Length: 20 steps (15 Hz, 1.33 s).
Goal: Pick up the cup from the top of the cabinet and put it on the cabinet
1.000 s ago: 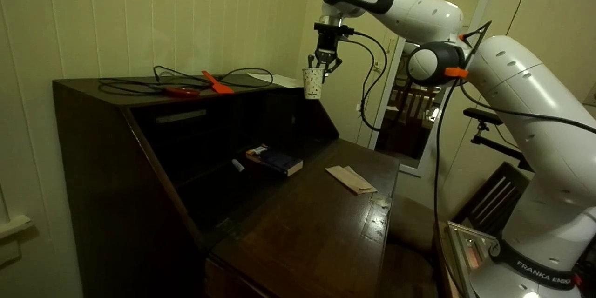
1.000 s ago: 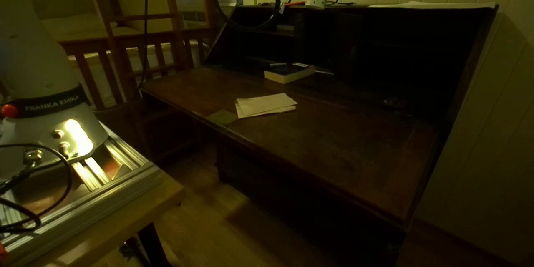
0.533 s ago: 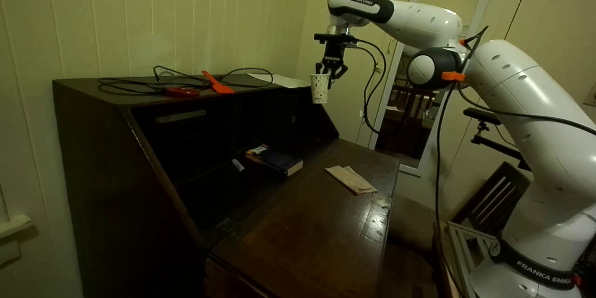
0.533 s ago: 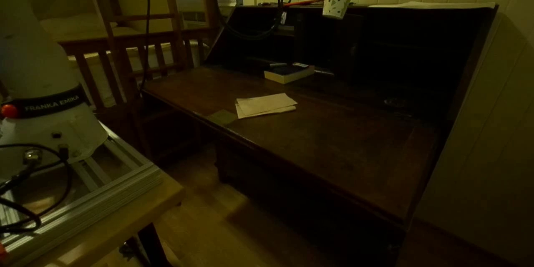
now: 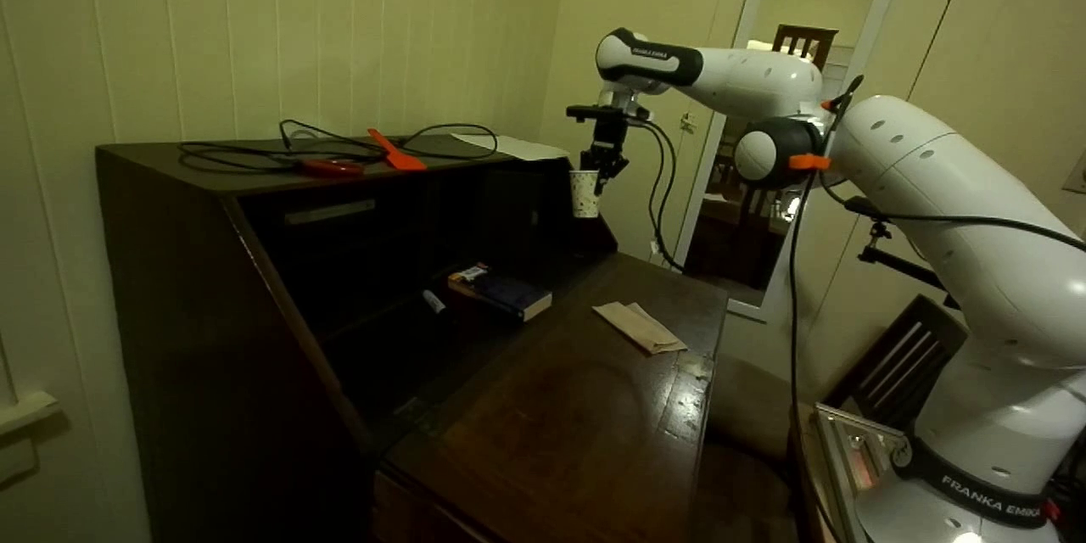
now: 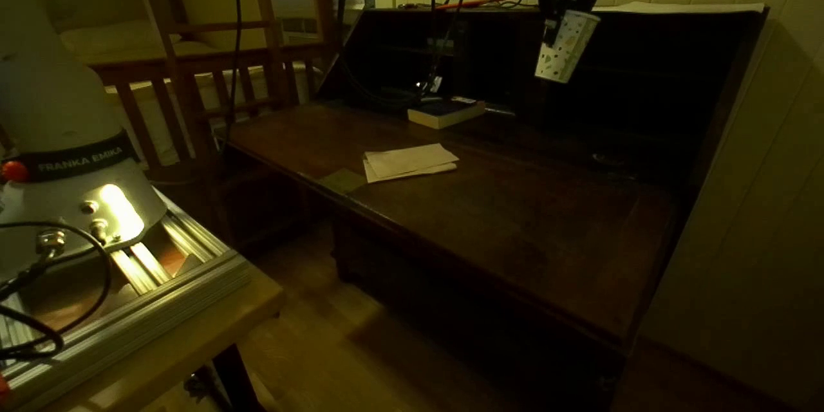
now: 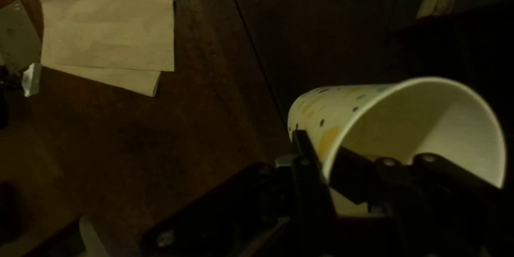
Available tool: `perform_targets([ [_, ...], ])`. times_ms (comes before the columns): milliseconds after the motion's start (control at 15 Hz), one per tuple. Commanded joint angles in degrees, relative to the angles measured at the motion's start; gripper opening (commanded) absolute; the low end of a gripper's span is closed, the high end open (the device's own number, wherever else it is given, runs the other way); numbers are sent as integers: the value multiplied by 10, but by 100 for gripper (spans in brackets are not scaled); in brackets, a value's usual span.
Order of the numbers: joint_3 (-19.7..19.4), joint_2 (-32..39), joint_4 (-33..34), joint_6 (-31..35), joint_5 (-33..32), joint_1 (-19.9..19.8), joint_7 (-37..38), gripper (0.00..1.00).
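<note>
Panelled wall [image 5: 297, 34] backs the dark cabinet [image 5: 204, 314]. End effector [image 7: 327, 158] grips one side of the cup [image 6: 568, 48], suspending it before the cabinet's open front. Pickup appears complete; lowering and release remain.

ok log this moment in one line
gripper: shut on speckled paper cup, one finger inside | cup: in the air, not yet placed | secretary desk: leaf down, folded brown paper on it

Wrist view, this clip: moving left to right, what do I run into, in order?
Dull greyish flat patch -> flat layered tan paper -> thin dark seam in the dark brown wooden cabinet -> off-white speckled tapered paper cup. The black pincer is left out, since it overlaps the cup.
</note>
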Motion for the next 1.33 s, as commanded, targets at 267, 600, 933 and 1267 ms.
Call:
perform_targets([
  [267, -17, 84, 24, 67, -33, 35, 197, 1],
  [600, -28, 76, 11, 106, -46, 26, 291, 1],
  [933, 22, 61, -2, 136, -6, 3, 243, 1],
  [1267, 25, 56, -8, 135, -19, 9, 235, 1],
])
